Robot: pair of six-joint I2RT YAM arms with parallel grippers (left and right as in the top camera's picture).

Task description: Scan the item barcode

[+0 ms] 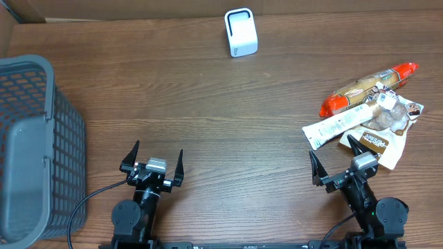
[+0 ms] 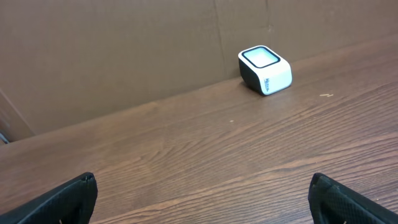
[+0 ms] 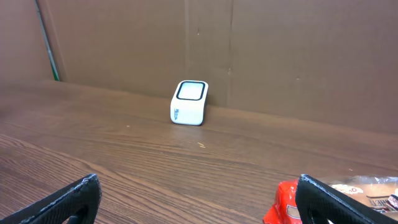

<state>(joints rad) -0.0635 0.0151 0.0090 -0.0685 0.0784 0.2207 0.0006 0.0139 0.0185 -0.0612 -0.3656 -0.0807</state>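
Brown wood-grain table (image 1: 235, 117) fills the overhead view, with a cardboard wall (image 2: 124, 56) standing along its far edge. At the near edge, the left gripper (image 1: 158, 147) has its black fingers spread fully apart and grips nothing; only bare wood lies between them. The right gripper (image 1: 330, 146) is likewise splayed wide and empty. Its outer fingertip sits just at the edge of a beige snack packet (image 1: 382, 146), but well above it, so they do not touch. That packet belongs to a small pile at the table's right side: a long white packet (image 1: 336, 127), a clear bag of pale pieces (image 1: 393, 114), and a long packet with orange-red ends (image 1: 367, 88) lying farthest back. Well apart from both arms, the white barcode scanner (image 1: 241, 32) stands upright near the wall, its window facing up. A grey plastic basket (image 1: 66, 138) occupies the far left.
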